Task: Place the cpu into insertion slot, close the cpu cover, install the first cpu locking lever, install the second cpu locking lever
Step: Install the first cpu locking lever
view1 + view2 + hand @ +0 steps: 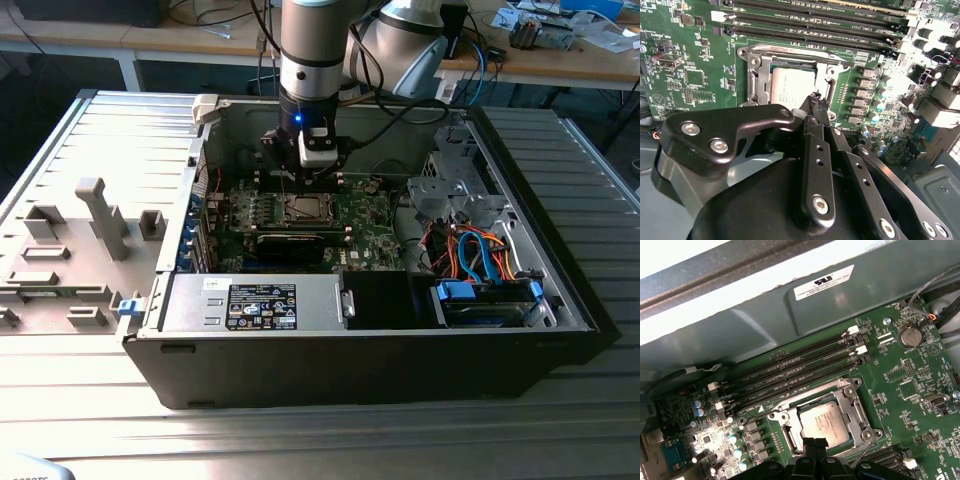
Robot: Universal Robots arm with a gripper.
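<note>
Gripper (815, 97) fingers pinched together, tips just over the socket edge, holding nothing I can see.
One cpu (824, 422) seated in the one insertion slot (856, 405), one cpu cover (757, 75) down around it; four long memory slots (790, 372) beside it. From the exterior view, socket at 12 o'clock of the labelled power-supply box (255, 303). Labels too small to read.
</note>
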